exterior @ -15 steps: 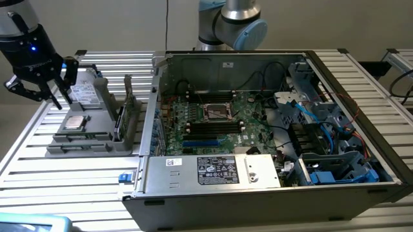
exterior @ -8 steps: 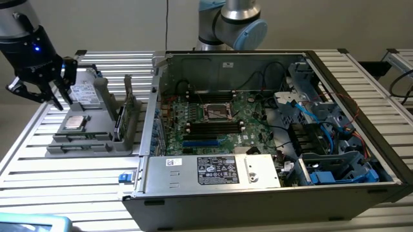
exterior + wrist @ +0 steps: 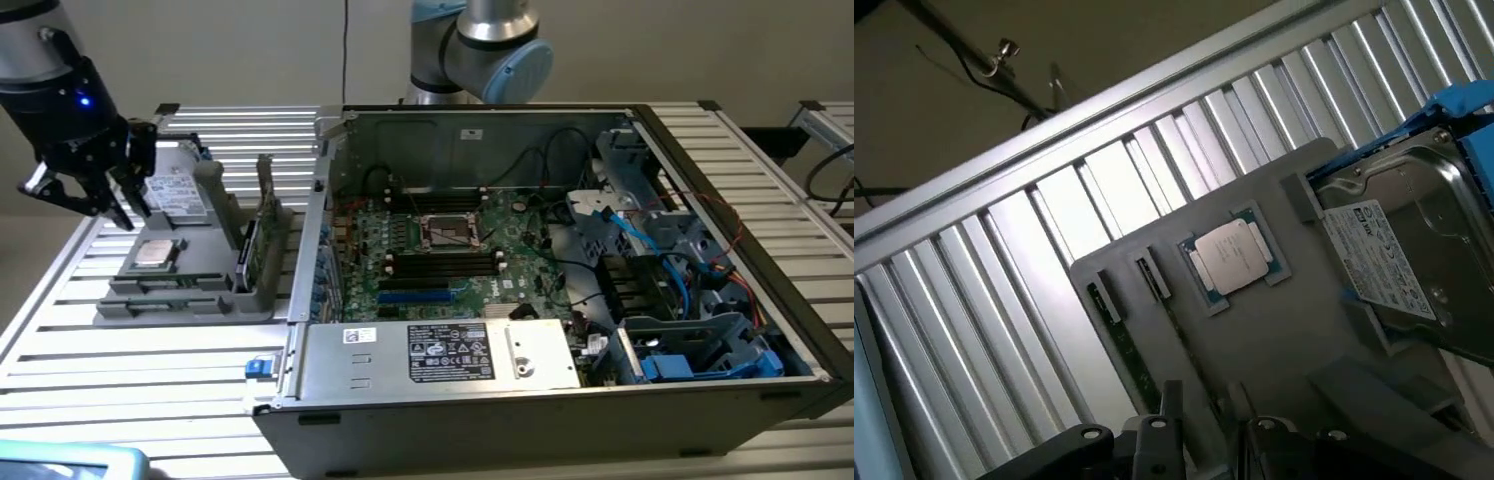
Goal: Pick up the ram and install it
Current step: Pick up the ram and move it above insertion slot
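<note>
the ram (image 3: pixel 250 255) is seen standing on its long edge in a slot of the grey holder (image 3: pixel 187 295), its long axis running from left to right across the slatted table (image 3: pixel 134 370), roughly square to the wall of the open computer case (image 3: pixel 534 400) just beside it; a processor (image 3: pixel 156 253) is laid flat on the holder, and the gripper (image 3: pixel 107 208) is held above that side, apart from the ram, fingers spread around nothing

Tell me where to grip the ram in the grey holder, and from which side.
Probably its upper edge, from above, pinching the flat faces: the ram stands on edge in the grey holder, its lower edge slotted in.
</note>
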`<state>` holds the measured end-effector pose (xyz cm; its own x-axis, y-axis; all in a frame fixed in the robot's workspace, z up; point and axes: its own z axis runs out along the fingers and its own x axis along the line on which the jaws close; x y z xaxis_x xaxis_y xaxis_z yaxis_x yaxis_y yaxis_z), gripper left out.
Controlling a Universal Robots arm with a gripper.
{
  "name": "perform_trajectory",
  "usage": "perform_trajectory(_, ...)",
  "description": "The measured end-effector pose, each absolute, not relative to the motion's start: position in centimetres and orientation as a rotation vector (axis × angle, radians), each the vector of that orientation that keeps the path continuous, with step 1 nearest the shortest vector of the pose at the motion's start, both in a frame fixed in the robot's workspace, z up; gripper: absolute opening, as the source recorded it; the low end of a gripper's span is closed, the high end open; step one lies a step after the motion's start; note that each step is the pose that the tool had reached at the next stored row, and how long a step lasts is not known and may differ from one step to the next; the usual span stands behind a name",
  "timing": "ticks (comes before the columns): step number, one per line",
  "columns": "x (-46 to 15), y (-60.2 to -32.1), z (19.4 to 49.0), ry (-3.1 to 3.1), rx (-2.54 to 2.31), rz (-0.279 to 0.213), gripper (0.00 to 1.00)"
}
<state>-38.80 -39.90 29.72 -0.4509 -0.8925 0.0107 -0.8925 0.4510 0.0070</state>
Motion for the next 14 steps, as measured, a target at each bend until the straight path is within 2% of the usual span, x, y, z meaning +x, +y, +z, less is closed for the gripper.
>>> perform_trajectory(14, -38.8, -39.9, 28.6, -2.433, 1.962, -0.002, 0.31)
